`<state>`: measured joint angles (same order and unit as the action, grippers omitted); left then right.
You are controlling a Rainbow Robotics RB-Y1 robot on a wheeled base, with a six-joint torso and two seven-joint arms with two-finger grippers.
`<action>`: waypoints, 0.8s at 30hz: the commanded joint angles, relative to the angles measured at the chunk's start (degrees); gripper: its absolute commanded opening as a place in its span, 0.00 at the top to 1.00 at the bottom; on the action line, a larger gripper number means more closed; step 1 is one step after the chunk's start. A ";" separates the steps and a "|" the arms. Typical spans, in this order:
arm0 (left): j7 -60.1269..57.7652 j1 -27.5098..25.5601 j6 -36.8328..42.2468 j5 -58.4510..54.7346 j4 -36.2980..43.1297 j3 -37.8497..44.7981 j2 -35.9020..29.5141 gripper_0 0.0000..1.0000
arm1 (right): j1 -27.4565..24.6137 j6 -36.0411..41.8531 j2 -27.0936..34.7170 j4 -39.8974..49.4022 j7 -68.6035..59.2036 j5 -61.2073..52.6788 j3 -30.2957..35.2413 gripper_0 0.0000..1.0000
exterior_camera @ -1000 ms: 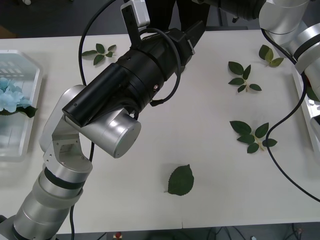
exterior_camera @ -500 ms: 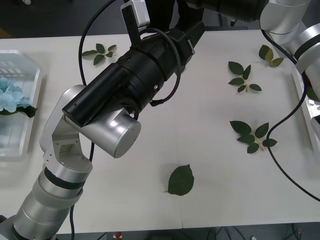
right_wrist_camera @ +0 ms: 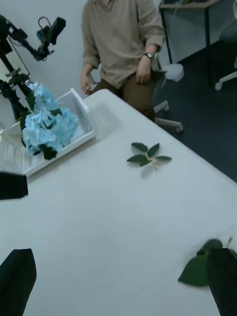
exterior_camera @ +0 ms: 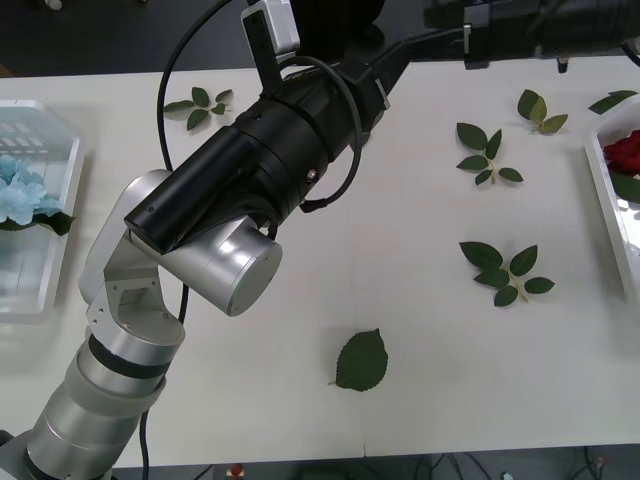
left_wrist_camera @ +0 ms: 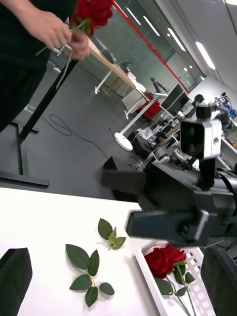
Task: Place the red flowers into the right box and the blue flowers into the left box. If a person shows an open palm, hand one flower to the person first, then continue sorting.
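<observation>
Red flowers (left_wrist_camera: pixel 163 260), blue flowers (right_wrist_camera: pixel 47 123), white boxes.

The big left arm covers much of the table (exterior_camera: pixel 420 330) in the front view, and the left gripper (exterior_camera: pixel 392 62) at its tip is dark and hard to make out. The left box (exterior_camera: pixel 40 290) is cut off at the left edge, so part of the blue flowers (exterior_camera: pixel 22 195) is lost. The right box (exterior_camera: pixel 612 215) is cut off at the right edge, with a bit of a red flower (exterior_camera: pixel 625 152) peeking in. In the left wrist view, a person's hands (left_wrist_camera: pixel 59 34) hold a red flower (left_wrist_camera: pixel 94 11) cut off at the edge.
</observation>
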<state>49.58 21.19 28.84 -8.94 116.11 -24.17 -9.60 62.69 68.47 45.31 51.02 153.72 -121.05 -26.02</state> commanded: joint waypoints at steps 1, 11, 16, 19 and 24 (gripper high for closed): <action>-3.71 1.39 -0.89 0.42 1.84 -0.88 0.81 0.00 | -1.69 2.90 7.86 2.59 1.28 -6.04 -6.76 0.00; -3.71 1.39 -0.89 0.42 1.84 -0.88 0.81 0.00 | -6.79 8.70 16.83 9.27 1.28 -8.68 -7.82 0.00; -3.71 1.39 -0.89 0.42 1.84 -0.88 0.81 0.00 | -9.86 8.70 20.17 13.67 1.28 -11.67 -7.82 0.00; -3.71 1.39 -0.89 0.42 1.84 -0.88 0.81 0.00 | -11.36 8.70 21.22 15.25 1.28 -13.07 -7.82 0.00; -3.71 1.39 -0.89 0.42 1.84 -0.88 0.81 0.00 | -11.71 8.70 21.66 16.13 1.28 -13.43 -7.82 0.00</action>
<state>49.13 21.19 28.83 -8.94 116.11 -24.17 -9.60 51.14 76.75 64.42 65.62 153.72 -133.50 -34.54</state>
